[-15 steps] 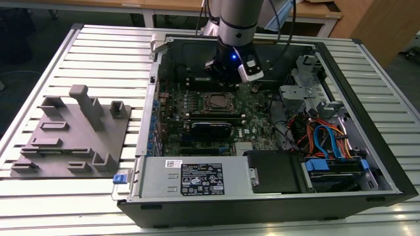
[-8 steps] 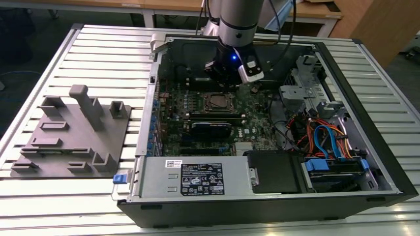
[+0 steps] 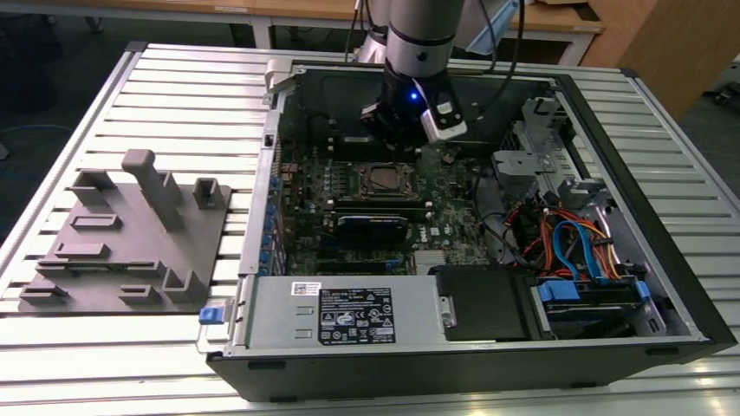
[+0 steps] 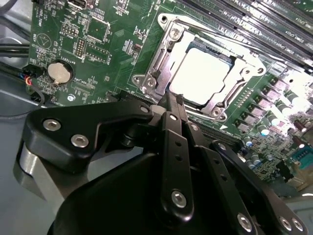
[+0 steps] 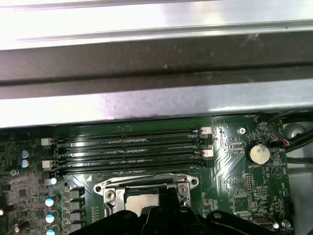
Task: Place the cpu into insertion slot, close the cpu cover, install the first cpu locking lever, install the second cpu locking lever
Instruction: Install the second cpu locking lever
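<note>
Second wrist view puts the black gripper [image 4: 172, 105] right above the socket, its fingers drawn together to a narrow point and holding nothing. Just beyond the fingertips sits the small flat square cpu with its silvery-grey metal top [image 4: 199, 76], already down in the square black insertion slot [image 4: 222, 105] on the green motherboard [image 4: 105, 46]. The thin silvery metal cpu cover [image 4: 159, 61] lies closed around it, framing the chip through its window. Whether the locking levers are latched cannot be told from here.

Exterior view shows the gripper [image 3: 407, 140] low inside the open black computer case [image 3: 647, 260] on the slatted bench [image 3: 173, 78], close over the socket.

The risk, as a judgement: pressing down off-centre could skid the fingertips onto the bare chip top or the neighbouring long black memory slots [image 5: 127, 147], or load the cover unevenly and stress the socket.
</note>
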